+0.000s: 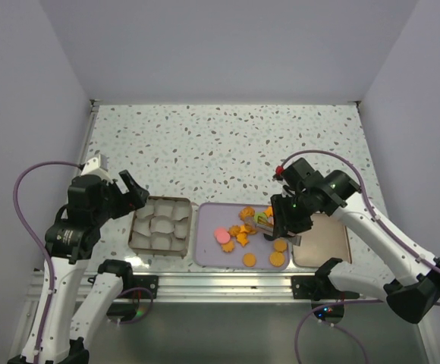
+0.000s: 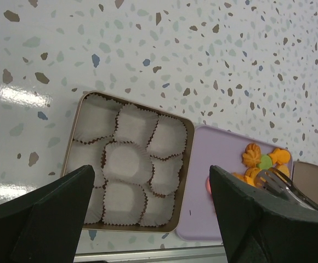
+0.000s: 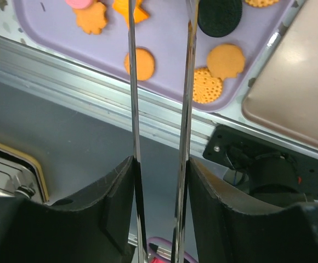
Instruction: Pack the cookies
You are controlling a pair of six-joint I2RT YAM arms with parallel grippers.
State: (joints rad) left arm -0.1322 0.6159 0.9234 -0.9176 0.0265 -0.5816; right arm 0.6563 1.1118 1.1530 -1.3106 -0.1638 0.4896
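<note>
The cookies [image 1: 244, 236] lie on a purple tray [image 1: 207, 254]: orange discs and flower shapes, and two pink ones [image 1: 221, 233]. The right wrist view shows orange discs [image 3: 140, 63], a black disc [image 3: 220, 15] and a flower shape [image 3: 90, 19]. My right gripper [image 1: 287, 218] is shut on metal tongs [image 3: 132, 82], whose tips reach over the cookie pile [image 1: 264, 221] and are out of the right wrist view. My left gripper [image 1: 133, 189] is open and empty above a box of white paper cups [image 2: 127, 164]. The left wrist view shows an orange cookie [image 2: 252, 155] and a green one [image 2: 265, 161].
A brown box lid [image 1: 322, 243] lies right of the purple tray. The box [image 1: 160, 224] stands left of it. All three sit by the table's near edge, next to the metal rail [image 1: 220, 282]. The speckled tabletop [image 1: 227, 152] stretches behind them.
</note>
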